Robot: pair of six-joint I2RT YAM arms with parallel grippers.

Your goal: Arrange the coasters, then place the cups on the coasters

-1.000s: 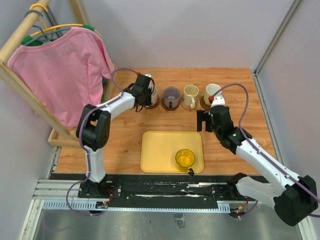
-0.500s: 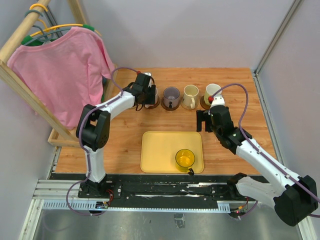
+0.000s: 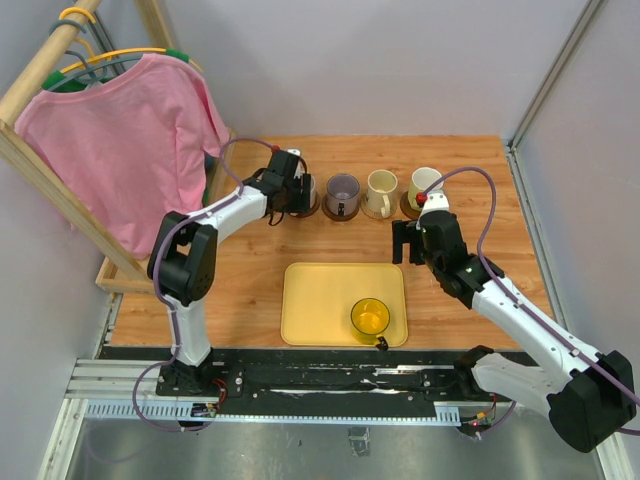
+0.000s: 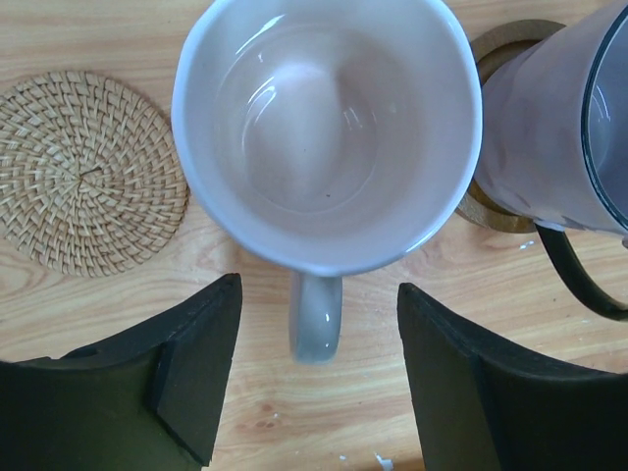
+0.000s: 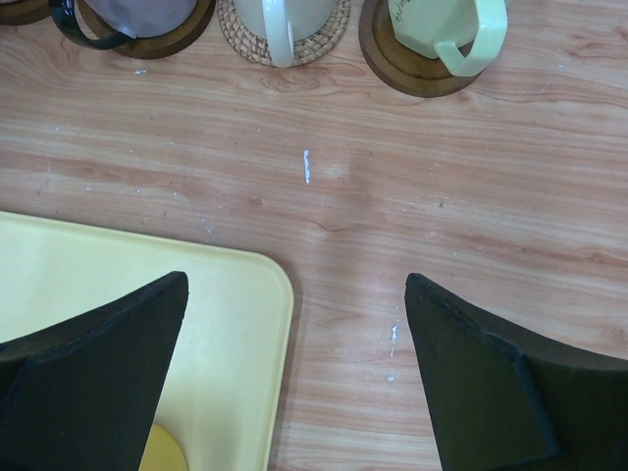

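The wooden bench [image 5: 392, 177] shows between the right fingers [image 5: 108, 363], which stand wide apart around nothing. The rectangular yellow plastic tray [image 5: 128, 265] runs under their left one (a translucent yellow cup [image 3: 370, 316] sits in it). Past their tips, the cream ceramic cup [image 5: 285, 15] and pale-green cup [image 5: 432, 25] stand on round coasters [image 5: 392, 69]. The left fingers [image 4: 196, 363] are parted, flanking the handle of the pale pink cup [image 4: 324, 128] without touching it. A purple-grey cup [image 4: 559, 118] stands past the right finger, a bare tan woven coaster [image 4: 83, 186] past the left.
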